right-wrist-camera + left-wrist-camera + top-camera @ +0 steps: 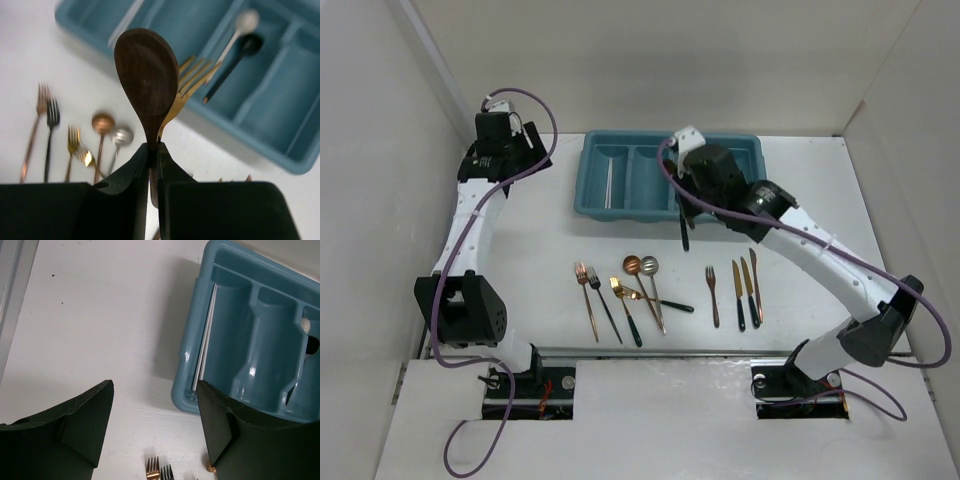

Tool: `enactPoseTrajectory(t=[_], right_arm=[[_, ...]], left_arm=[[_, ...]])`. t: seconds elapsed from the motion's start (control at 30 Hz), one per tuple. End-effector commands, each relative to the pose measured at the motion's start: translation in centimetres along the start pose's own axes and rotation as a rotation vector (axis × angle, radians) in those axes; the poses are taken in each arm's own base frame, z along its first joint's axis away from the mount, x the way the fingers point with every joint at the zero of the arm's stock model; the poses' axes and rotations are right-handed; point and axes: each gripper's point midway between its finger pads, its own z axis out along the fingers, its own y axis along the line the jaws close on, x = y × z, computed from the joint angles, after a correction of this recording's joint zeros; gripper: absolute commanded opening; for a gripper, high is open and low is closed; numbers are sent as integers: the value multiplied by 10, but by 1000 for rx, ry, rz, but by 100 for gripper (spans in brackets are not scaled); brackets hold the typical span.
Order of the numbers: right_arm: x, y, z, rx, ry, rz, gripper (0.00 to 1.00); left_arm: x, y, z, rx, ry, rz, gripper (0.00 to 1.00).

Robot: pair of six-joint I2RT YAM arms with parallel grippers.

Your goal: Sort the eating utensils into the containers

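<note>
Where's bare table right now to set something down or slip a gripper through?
Bare table between the left end of the tray and the left arm, in the strip between the tray's near wall and the forks, and in the corner right of the tray. Crowded: the row of forks, spoons and knives.

The left arm and right arm share white link shells dotted with small dark screws, joined by chunky black joint housings. A loose purple cable trails back from each wrist. Just behind the right gripper sits a black motor block capped by a white mount. The left gripper has broad, wedge-shaped matte-black fingers; the right's are the same.
</note>
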Motion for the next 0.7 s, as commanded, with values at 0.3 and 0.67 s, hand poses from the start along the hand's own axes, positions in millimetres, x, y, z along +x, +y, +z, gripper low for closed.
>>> enactPoseTrajectory(t=[0.3,0.67], right_arm=[[-93,-124,125,318,-153,173,0],[-73,-105,77,195,-166,218,0]], left_arm=[[46,-30,-15,114,79,29,63],[54,-37,-13,130,90,43,63]])
